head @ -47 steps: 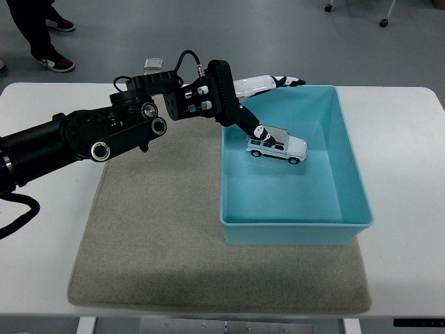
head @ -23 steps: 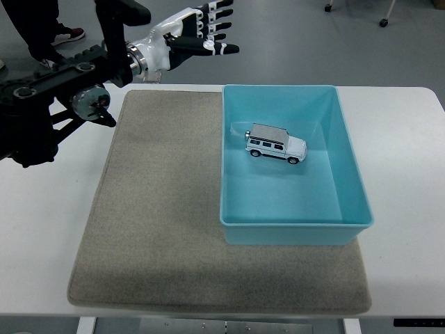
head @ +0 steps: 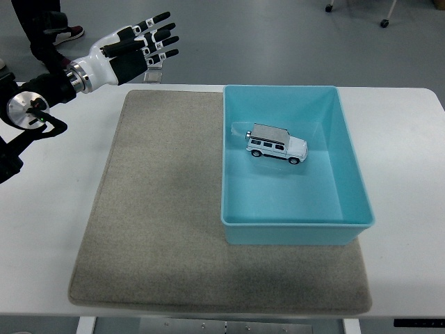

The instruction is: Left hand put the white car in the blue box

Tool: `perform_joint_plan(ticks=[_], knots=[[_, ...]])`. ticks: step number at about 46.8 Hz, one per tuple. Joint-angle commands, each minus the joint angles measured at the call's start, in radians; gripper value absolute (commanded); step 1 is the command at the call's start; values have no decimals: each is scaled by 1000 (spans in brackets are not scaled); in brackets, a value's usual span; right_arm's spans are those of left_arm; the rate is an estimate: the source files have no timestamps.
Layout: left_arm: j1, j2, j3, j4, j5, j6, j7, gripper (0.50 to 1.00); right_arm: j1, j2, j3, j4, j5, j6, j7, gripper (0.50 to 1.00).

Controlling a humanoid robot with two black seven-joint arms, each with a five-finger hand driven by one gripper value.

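A white toy car with a grey roof stands on its wheels on the floor of the blue box, in the box's far half. The box rests on the right part of a grey mat. My left hand is raised over the table's far left corner, well away from the box, with its fingers spread flat and nothing in them. The black left arm runs off the left edge. The right arm does not show.
A person's legs and shoes are on the floor beyond the table's far left corner. A small grey object lies on the floor just behind the hand. Chair casters show at the top right.
The left hand has let go of the car inside the box and swung up and back to the far left. The car stays in the box.
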Motion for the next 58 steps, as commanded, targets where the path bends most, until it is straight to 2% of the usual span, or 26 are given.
perform_joint_plan(ticks=[1, 5, 23, 58], knots=[[49, 3, -69, 0, 0, -32, 36, 1000, 0, 0, 0, 0, 0, 0, 0, 936], [76, 6, -108, 1, -2, -44, 51, 1000, 0, 0, 0, 0, 0, 0, 0, 936], [141, 17, -148, 40, -89, -53, 51, 1000, 0, 0, 0, 0, 0, 0, 0, 936], [144, 13, -149, 41, -88, -53, 52, 1000, -1, 0, -5, 2, -5, 0, 3, 936]])
